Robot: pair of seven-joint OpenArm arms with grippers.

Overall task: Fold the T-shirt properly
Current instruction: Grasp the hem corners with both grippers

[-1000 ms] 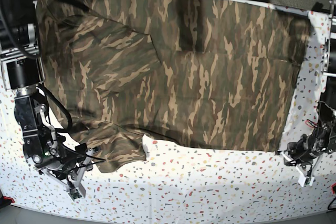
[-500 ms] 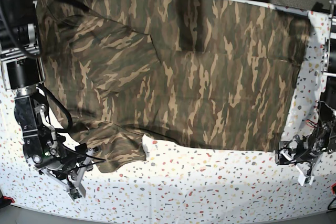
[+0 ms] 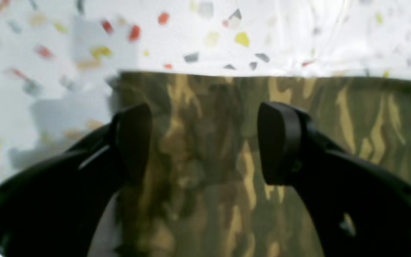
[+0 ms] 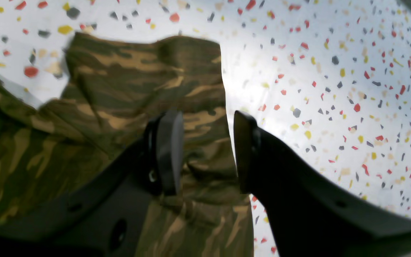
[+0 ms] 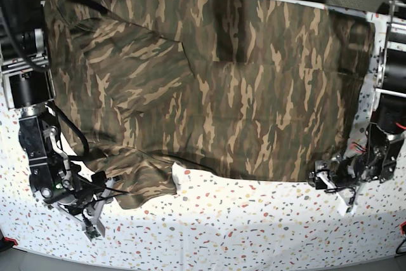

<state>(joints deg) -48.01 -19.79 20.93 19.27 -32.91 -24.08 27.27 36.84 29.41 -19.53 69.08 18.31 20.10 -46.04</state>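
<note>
A: Where do we stand with the T-shirt (image 5: pixel 209 87)?

B: It lies spread over most of the bench (image 5: pixel 254 220), with the near sleeve (image 5: pixel 143 182) bunched toward our right arm, which sits at the left of the base view. The far side is partly in shadow, so we can't read the collar.

A: And our right end effector (image 4: pixel 205 153)?

B: In the right wrist view its jaws stand part-way apart, straddling the sleeve's edge: one pad (image 4: pixel 168 153) is over the cloth, the other is just off the hem, above the speckled cover. We can't tell whether the pads actually pinch the fabric.

A: Why there?

B: We judge that the sleeve has to be brought in over the body before any main fold, and its hem is the easiest place to take hold.

A: The left end effector (image 3: pixel 205 142)?

B: Its jaws are spread wide and nothing is between them. In the left wrist view the shirt's lower corner (image 3: pixel 134 82) lies right beneath and ahead of the fingertips (image 3: pixel 280 142), with the hem line running just beyond them.

A: So we're lined up on a corner.

B: We think so: a wide opening over the corner suits coming down on the hem. The picture is blurred, so we can't say whether the tips touch the cloth.
</note>
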